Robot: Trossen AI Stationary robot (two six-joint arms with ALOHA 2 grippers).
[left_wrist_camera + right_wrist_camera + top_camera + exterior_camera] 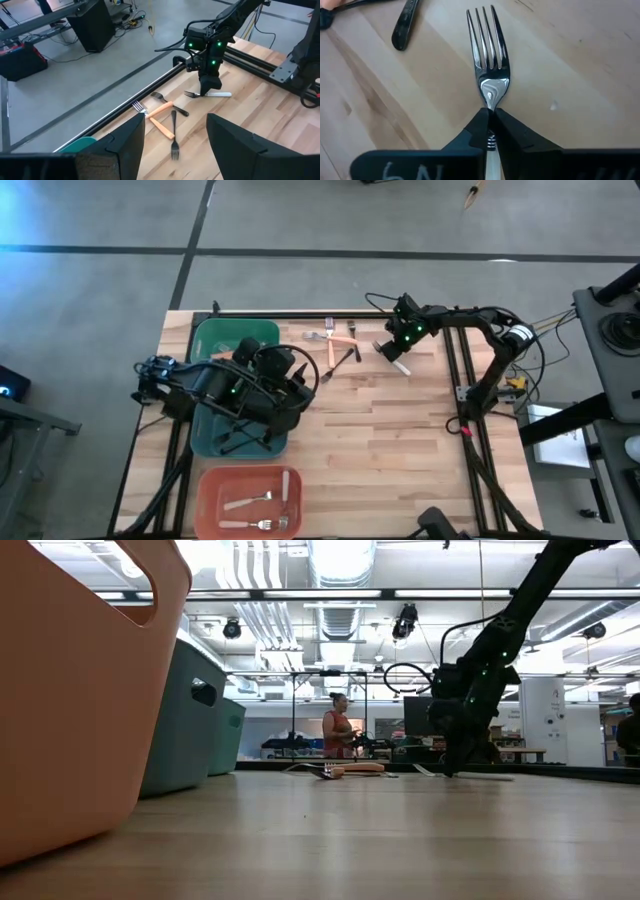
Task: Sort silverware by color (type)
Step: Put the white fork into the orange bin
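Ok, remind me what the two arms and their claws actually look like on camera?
Both arms are dark, near-black jointed links. The right arm shows green indicator lights near its wrist, a pale band at one joint and loose black cables looping beside it. The right claw has two black wedge-shaped fingers and white handwritten marks on its body. The left claw has broad, angular black fingers; a green light shows on the left arm.

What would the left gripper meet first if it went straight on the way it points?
Probably the all-black fork lying on the wooden table just ahead of the open left gripper; depth is uncertain.
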